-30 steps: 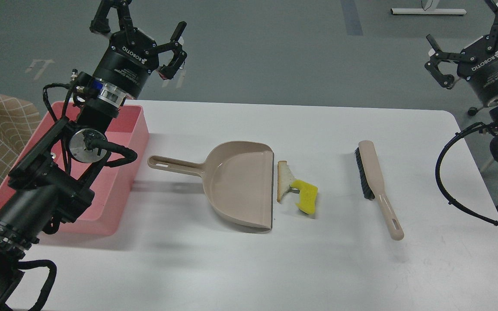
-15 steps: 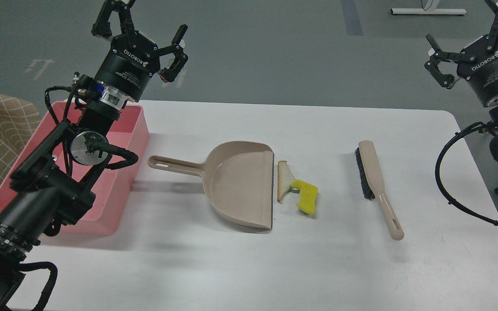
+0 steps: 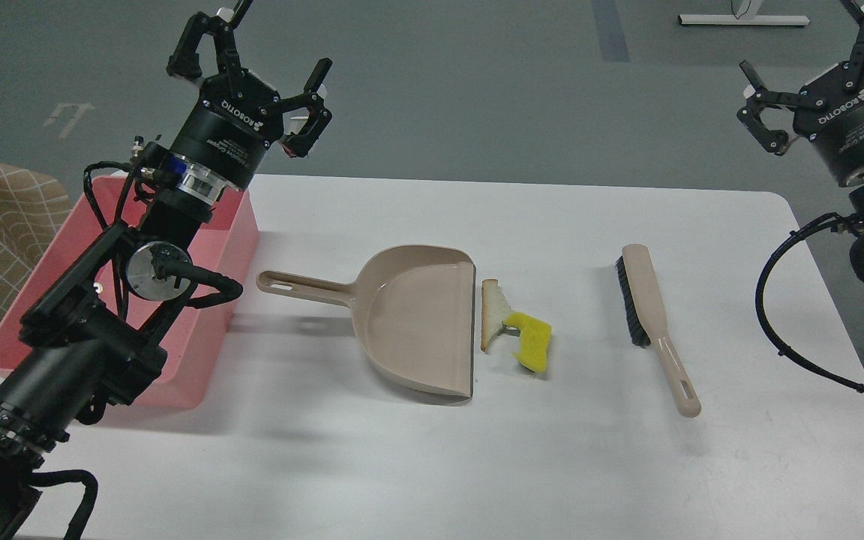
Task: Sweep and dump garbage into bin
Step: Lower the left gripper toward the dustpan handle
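Head view: white ROBOTIQ lettering on left gripper (image 3: 256,52) and right gripper (image 3: 814,64), both spread wide, empty

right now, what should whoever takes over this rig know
Left gripper: open, empty, raised above the far end of the bin.
Right gripper: open, empty, raised off the table's right side.
Garbage: bread and yellow chunk lie touching on the table, right at the dustpan lip.
Brush lies to the right of them, untouched.
Done: nothing.
Left: take up brush and dustpan, sweep both scraps in, tip into the bin.
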You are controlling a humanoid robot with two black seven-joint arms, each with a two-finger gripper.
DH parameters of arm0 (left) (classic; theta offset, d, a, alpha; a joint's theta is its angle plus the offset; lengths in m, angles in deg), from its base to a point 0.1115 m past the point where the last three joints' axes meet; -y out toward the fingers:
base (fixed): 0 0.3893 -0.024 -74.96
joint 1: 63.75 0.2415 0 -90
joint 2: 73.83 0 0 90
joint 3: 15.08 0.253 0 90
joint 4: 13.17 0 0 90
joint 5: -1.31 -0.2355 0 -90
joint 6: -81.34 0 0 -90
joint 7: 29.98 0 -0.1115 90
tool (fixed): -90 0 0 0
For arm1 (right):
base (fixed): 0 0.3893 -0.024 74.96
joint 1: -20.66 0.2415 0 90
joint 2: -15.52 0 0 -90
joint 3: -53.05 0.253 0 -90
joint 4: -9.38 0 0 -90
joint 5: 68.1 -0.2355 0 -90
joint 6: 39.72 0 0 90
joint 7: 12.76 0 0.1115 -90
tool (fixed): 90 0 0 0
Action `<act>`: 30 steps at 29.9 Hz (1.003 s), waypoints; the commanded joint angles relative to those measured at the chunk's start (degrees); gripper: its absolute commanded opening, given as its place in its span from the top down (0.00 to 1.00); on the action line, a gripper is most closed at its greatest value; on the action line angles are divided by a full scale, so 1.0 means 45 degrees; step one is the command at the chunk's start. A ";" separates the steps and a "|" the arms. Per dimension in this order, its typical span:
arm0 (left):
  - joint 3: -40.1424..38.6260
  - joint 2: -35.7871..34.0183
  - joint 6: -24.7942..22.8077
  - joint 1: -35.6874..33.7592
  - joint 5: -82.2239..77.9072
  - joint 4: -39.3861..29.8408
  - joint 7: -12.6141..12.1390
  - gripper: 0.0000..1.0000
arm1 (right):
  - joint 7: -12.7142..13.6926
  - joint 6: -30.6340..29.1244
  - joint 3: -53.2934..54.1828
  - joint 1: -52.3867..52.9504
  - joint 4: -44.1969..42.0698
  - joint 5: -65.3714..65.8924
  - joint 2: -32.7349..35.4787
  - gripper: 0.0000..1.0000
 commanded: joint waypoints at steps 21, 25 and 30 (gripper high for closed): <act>0.0077 -0.1091 0.7652 0.4205 -0.3741 -0.7106 -0.0234 0.02 | 0.0000 0.0000 0.0000 -0.0060 -0.0081 0.0019 0.0000 0.00; 0.0038 -0.1267 0.7925 0.5397 -0.3916 -0.7987 -0.0195 0.02 | 0.0000 0.0000 0.0000 -0.0080 -0.0081 0.0019 0.0000 0.00; 0.0038 -0.1131 0.8297 0.6395 -0.4969 -0.8028 -0.0137 0.02 | 0.0000 0.0000 0.0000 -0.0119 -0.0081 0.0019 0.0000 0.00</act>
